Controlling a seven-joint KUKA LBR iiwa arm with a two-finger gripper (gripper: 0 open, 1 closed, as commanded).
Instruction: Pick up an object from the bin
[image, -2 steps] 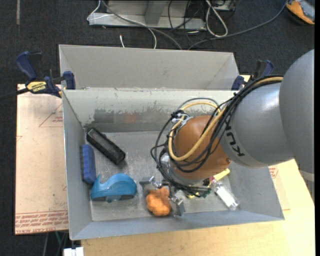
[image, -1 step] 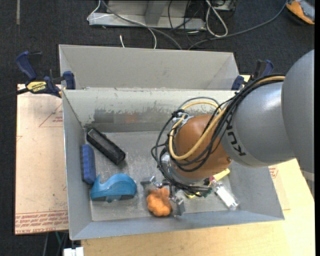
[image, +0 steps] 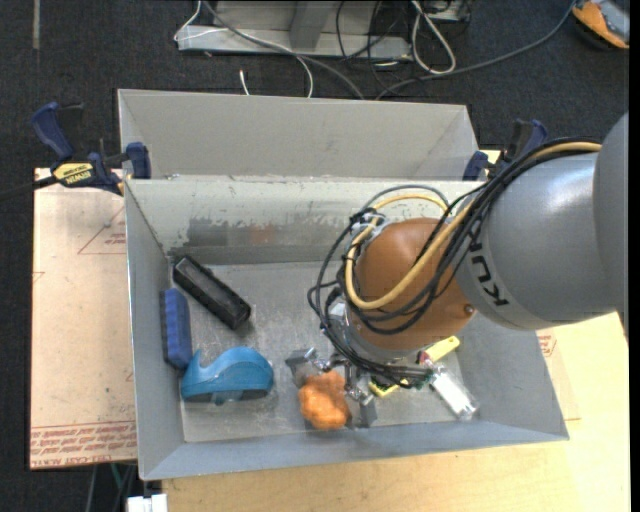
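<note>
Hovering hand (image: 342, 385) — orange lump (image: 322, 405) just beside it; near bin (image: 300, 452) front.

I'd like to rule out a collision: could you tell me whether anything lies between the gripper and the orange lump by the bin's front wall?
Nothing visible does. The gripper hangs right at the orange lump. The light-blue tape dispenser lies apart toward the view's left, a whitish piece toward its right.
</note>
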